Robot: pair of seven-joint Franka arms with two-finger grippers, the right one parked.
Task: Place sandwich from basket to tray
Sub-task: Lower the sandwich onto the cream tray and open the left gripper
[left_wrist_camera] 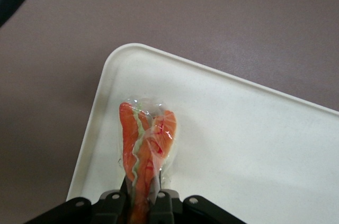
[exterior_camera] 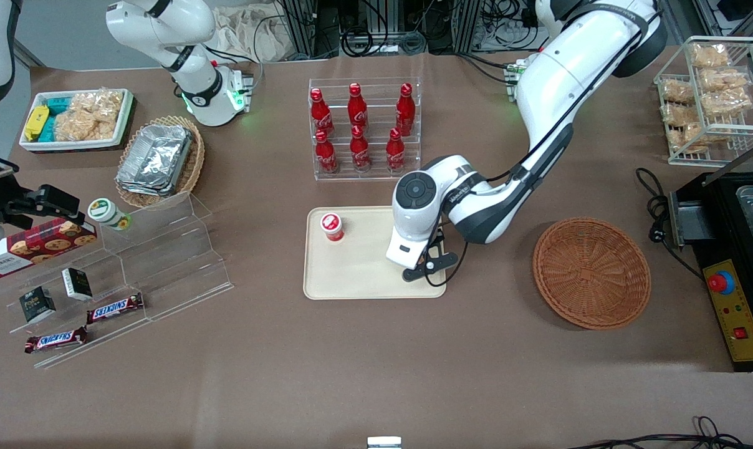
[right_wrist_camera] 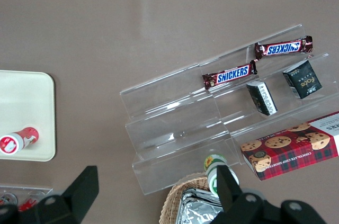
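Now end effector (left_wrist_camera: 142, 198) grips sandwich (left_wrist_camera: 144, 152) over tray (left_wrist_camera: 243, 144) corner.

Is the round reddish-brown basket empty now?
Empty: the basket shows bare weave; the gripper holds the sandwich over the tray.

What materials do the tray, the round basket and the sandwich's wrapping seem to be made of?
The tray: probably smooth matte cream plastic, with a moulded rounded rim.
The basket: woven reddish-brown wicker, with strands radiating from its centre; it holds nothing.
The sandwich: its wrap looks like thin clear film, glossy and creased. The gripper, shut on it, holds it over the tray's corner.
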